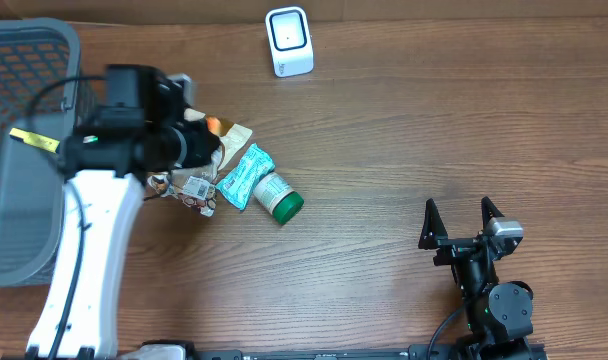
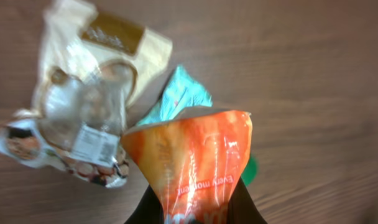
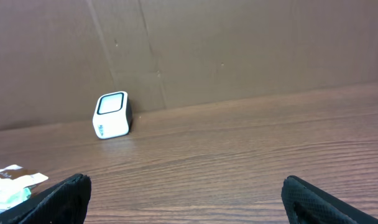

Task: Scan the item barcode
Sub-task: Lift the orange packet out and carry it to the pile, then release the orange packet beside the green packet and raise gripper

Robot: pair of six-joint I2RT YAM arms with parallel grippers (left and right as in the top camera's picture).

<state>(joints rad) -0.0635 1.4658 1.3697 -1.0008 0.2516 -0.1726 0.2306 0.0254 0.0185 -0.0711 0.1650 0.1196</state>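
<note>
Closest to the near edge, on the right, the right fingers [image 3: 58, 199] are spread wide with nothing between them. They sit low over the brown wood surface [image 1: 404, 130], well apart from everything else.

A bit farther, left of the middle, a small pile lies on the surface. A bottle [image 1: 278, 197] with a green cap lies on its side at the right end of the pile. A teal packet [image 1: 242, 176] lies touching it. Left of that is a clear packet [image 2: 83, 140] of nuts with a white barcode label. A cream bag [image 2: 105, 46] lies at the far side of the pile, touching the clear packet.

Above the pile, the left fingers [image 2: 145, 211] are clenched on an orange packet [image 2: 198, 155]. The packet is held up off the surface. It is shiny, it has small writing on it, and it sticks out past the fingers.

A grey basket [image 1: 14, 230] sits at the far left side.

Farthest away, a white scanner [image 1: 289, 40] stands near the far edge by a brown wall. It is well apart from the orange packet.
</note>
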